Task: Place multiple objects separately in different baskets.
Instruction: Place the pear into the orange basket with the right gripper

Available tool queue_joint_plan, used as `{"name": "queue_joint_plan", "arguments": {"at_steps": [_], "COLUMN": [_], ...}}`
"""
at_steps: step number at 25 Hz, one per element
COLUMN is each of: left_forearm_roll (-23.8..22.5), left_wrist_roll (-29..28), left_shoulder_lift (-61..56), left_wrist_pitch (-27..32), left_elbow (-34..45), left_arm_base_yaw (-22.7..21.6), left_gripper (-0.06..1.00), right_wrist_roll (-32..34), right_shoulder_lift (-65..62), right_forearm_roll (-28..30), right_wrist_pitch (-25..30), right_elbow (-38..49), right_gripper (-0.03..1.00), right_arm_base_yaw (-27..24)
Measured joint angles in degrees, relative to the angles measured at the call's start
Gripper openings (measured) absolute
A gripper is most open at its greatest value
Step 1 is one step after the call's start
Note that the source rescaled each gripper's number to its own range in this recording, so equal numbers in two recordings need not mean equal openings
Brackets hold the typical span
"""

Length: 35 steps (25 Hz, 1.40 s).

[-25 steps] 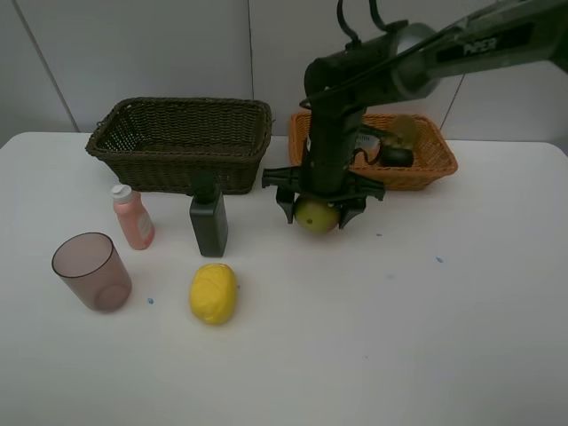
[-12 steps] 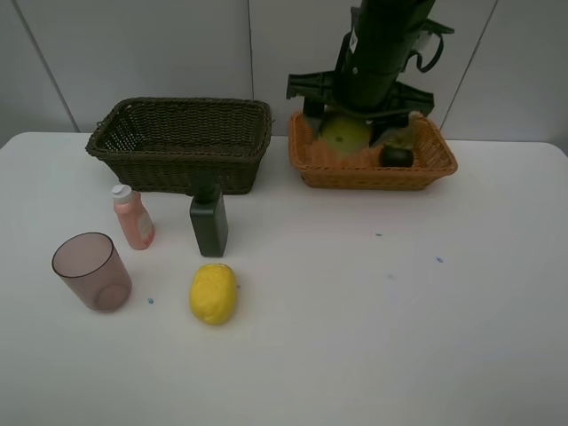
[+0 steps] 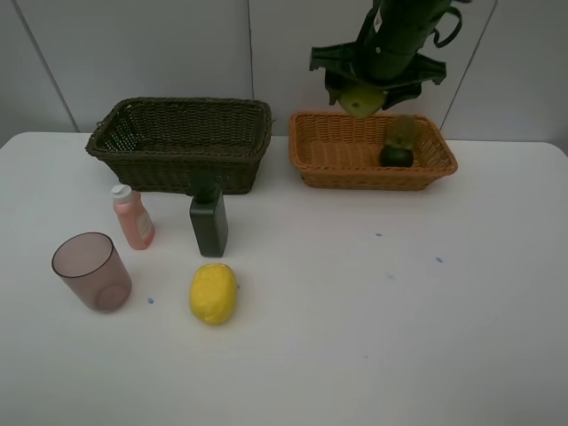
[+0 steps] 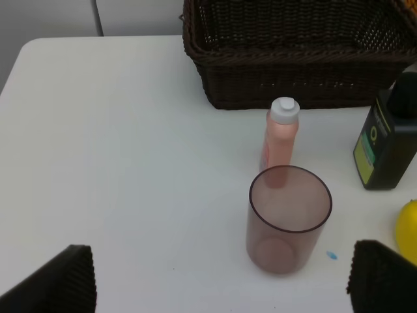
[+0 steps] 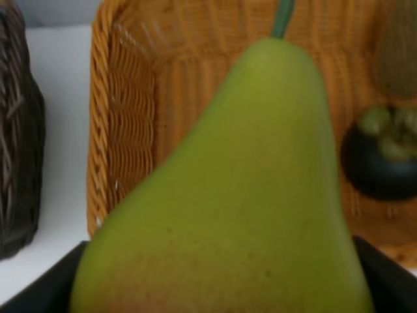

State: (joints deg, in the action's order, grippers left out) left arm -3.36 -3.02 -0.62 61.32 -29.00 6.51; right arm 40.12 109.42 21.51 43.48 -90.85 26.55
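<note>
My right gripper (image 3: 365, 96) is shut on a green pear-shaped fruit (image 3: 362, 99) (image 5: 247, 195) and holds it in the air above the back of the shallow orange-tan basket (image 3: 373, 175) (image 5: 124, 137). A dark mangosteen (image 3: 396, 156) (image 5: 381, 160) and a brown kiwi (image 3: 401, 130) (image 5: 397, 59) lie in that basket. The dark brown basket (image 3: 177, 169) (image 4: 293, 85) looks empty. In front of it stand a pink bottle (image 3: 133, 217) (image 4: 281, 140), a dark green bottle (image 3: 209, 222) (image 4: 388, 150), a tinted cup (image 3: 91, 271) (image 4: 288, 218) and a yellow lemon (image 3: 213, 293) (image 4: 409, 228). My left gripper (image 4: 228, 287) is open, short of the cup. No white marker shows.
The white table (image 3: 399, 311) runs to a grey wall behind the baskets. Small blue specks mark the tabletop at the right. The left arm is out of the exterior view.
My right gripper lifted the green fruit off the table beside the dark bottle, carried it back and up, and now holds it higher over the orange basket. The left side has not moved.
</note>
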Motion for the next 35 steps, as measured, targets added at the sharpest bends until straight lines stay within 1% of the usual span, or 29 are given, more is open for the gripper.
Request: {"name": "queue_joint_plan", "arguments": {"at_steps": [4,8,14,25,35], "left_forearm_roll": [0.00,0.00,0.00,0.00,0.00], "left_wrist_roll": [0.00,0.00,0.00,0.00,0.00], "left_shoulder_lift": [0.00,0.00,0.00,0.00,0.00], "left_wrist_pitch": [0.00,0.00,0.00,0.00,0.00], "left_elbow": [0.00,0.00,0.00,0.00,0.00], "left_arm_base_yaw": [0.00,0.00,0.00,0.00,0.00], "left_gripper": [1.00,1.00,1.00,1.00,1.00], "right_wrist_roll": [-1.79,-2.41,-2.59,-2.59,-2.59], "right_shoulder_lift": [2.44,4.52,7.78,14.39,16.68], "right_forearm_roll": [0.02,1.35,2.51,2.58,2.58], "right_wrist_pitch": [-4.91,-7.84,-9.57,-16.00,-17.43], "right_elbow": [0.00,0.00,0.00,0.00,0.00], "right_gripper": [0.71,0.71,0.71,0.71,0.71], "right_arm_base_yaw": [-1.88,-3.03,-3.72,-4.21,-4.37]}}
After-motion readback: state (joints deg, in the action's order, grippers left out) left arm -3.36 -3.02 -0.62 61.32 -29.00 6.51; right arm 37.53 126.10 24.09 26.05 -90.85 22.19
